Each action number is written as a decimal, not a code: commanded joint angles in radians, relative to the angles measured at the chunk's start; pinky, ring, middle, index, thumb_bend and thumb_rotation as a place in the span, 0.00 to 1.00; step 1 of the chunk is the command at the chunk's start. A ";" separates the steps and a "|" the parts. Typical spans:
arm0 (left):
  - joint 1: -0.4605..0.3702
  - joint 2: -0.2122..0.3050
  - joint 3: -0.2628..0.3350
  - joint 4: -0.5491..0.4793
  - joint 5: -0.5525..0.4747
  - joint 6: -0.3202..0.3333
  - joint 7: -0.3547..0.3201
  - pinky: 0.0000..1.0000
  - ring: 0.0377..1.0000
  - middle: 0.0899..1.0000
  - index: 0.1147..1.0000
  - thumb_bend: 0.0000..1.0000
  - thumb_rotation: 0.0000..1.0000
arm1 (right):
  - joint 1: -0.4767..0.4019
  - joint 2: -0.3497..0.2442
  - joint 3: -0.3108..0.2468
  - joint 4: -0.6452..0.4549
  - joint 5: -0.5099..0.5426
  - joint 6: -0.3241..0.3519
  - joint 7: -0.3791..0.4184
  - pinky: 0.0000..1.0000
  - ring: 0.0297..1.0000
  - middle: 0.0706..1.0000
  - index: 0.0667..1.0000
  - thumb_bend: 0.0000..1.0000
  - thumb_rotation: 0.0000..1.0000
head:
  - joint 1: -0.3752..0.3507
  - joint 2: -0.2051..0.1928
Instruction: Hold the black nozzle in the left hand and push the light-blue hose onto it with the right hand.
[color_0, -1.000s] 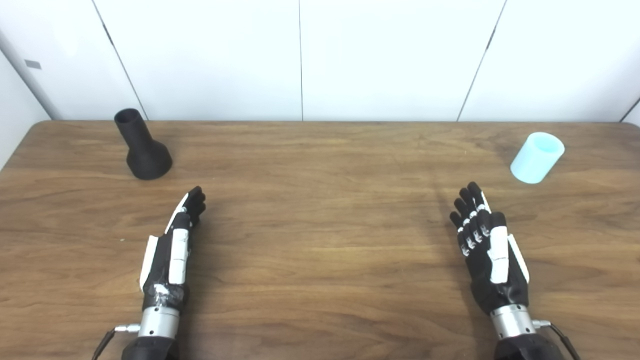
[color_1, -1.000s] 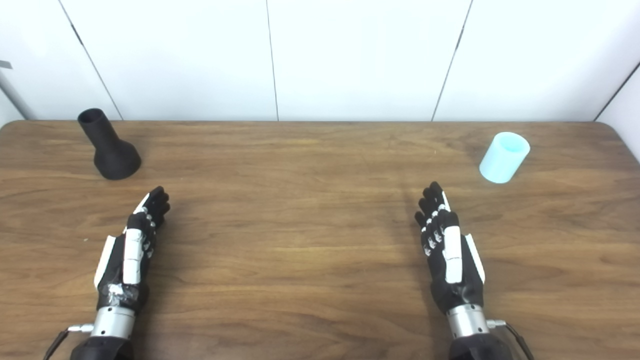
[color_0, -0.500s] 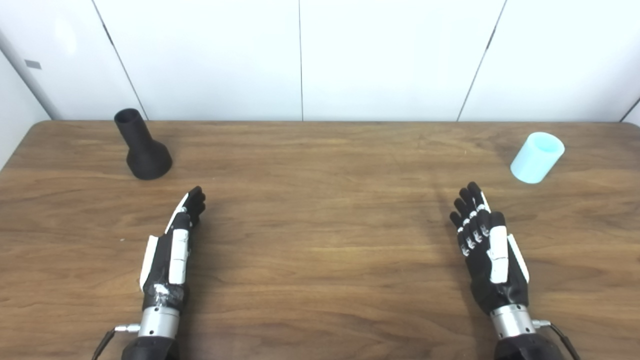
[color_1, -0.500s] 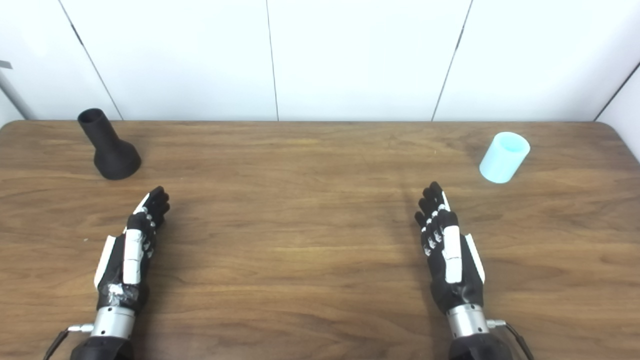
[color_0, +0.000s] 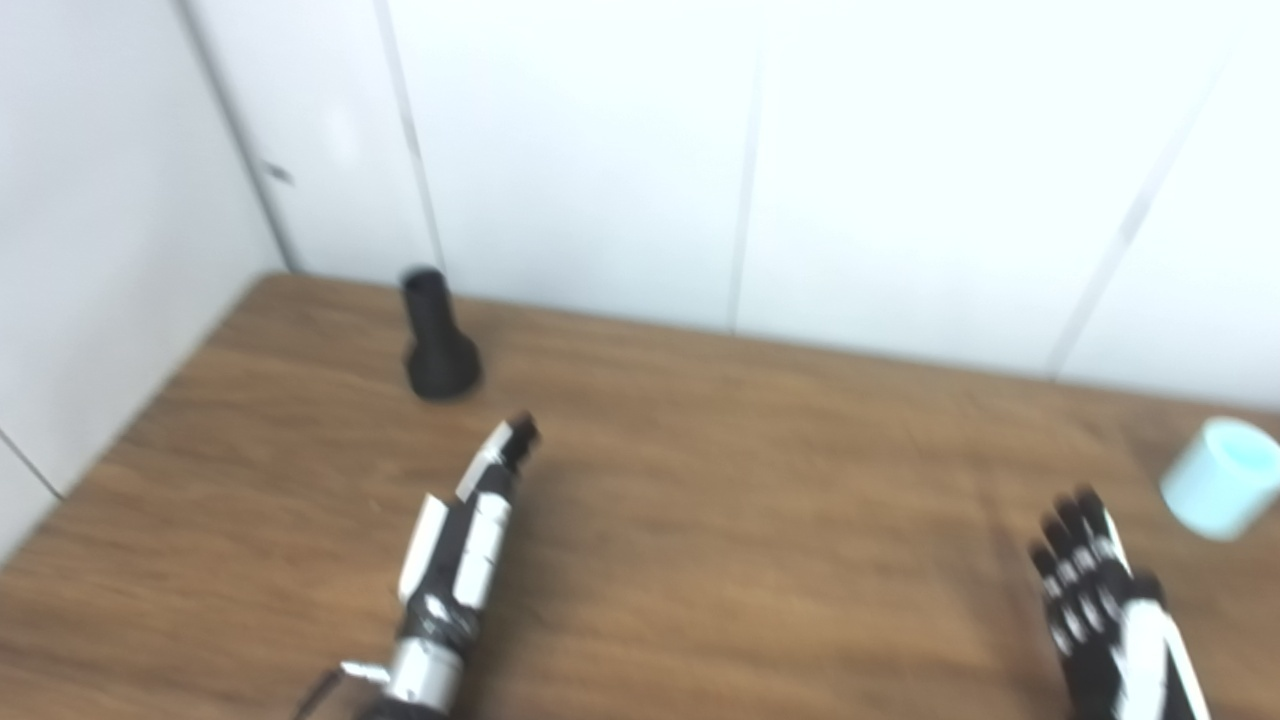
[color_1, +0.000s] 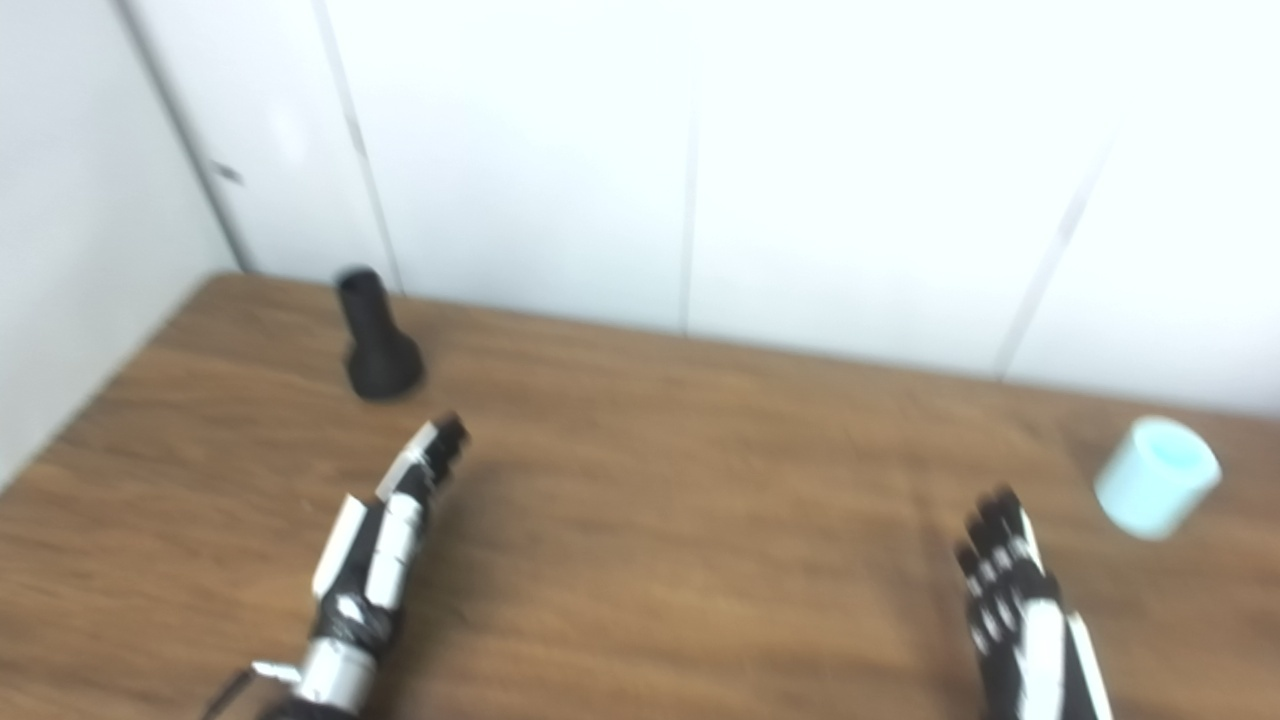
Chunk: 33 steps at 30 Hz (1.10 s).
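Left hand (color_0: 462, 540) low over the tabletop (color_0: 760, 480), fingers (color_0: 518, 436) extended forward and together, holding nothing, silver wrist at the bottom edge, right hand (color_1: 1022, 615) at lower right, fingers (color_1: 992, 530) straight, slightly spread, empty, both views motion-blurred
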 joint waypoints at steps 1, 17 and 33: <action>0.027 -0.032 -0.017 0.106 -0.003 -0.048 0.014 1.00 0.97 0.93 0.93 0.58 1.00 | 0.053 -0.001 -0.005 0.119 0.006 -0.020 0.017 1.00 1.00 1.00 1.00 0.64 1.00 | 0.015 -0.013; 0.021 -0.048 -0.005 0.136 0.058 -0.087 0.070 0.95 0.93 0.89 0.89 0.54 0.75 | 0.050 -0.002 -0.008 0.135 0.014 -0.027 0.031 1.00 1.00 0.99 1.00 0.69 0.92 | -0.022 -0.017; -0.154 0.044 0.182 0.097 0.074 -0.074 0.206 0.89 0.89 0.89 0.90 0.79 0.33 | 0.042 0.001 -0.003 0.145 0.013 -0.025 0.034 1.00 1.00 0.99 1.00 0.65 0.94 | -0.041 -0.012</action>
